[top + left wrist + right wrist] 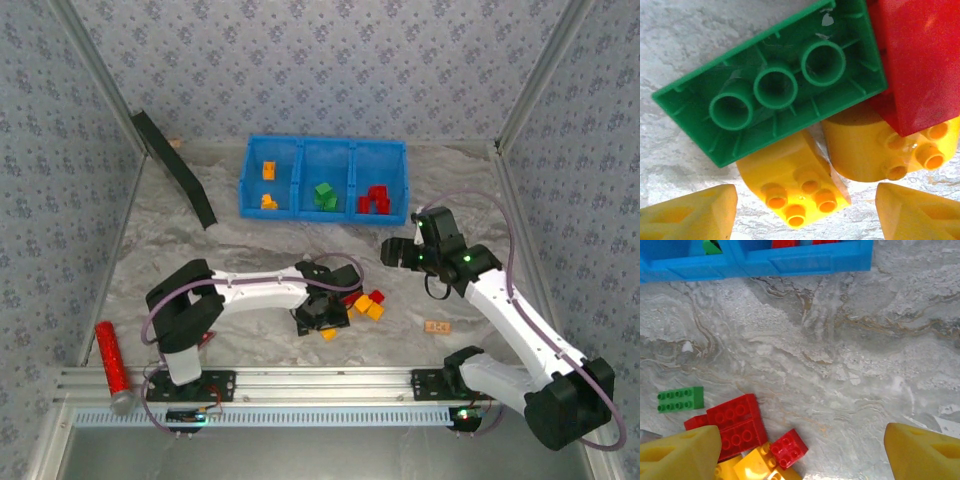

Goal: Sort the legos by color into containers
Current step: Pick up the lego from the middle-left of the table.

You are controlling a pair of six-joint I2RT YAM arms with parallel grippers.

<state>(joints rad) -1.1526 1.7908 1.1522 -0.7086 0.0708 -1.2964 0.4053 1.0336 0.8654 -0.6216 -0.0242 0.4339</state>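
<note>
Over glossy studded legos (775, 90) the left end effector (805, 214) gapes, the right end effector (801, 452) spread above marbled tabletop (850, 365).

Readable text: none is showing.
Small flat tan tile (437, 326), lying towards the table's near edge: marks are blurring, unreadable.

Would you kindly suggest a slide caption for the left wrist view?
Open left tool over an upturned green brick, a small yellow brick, a rounded yellow brick and a red brick.
</note>
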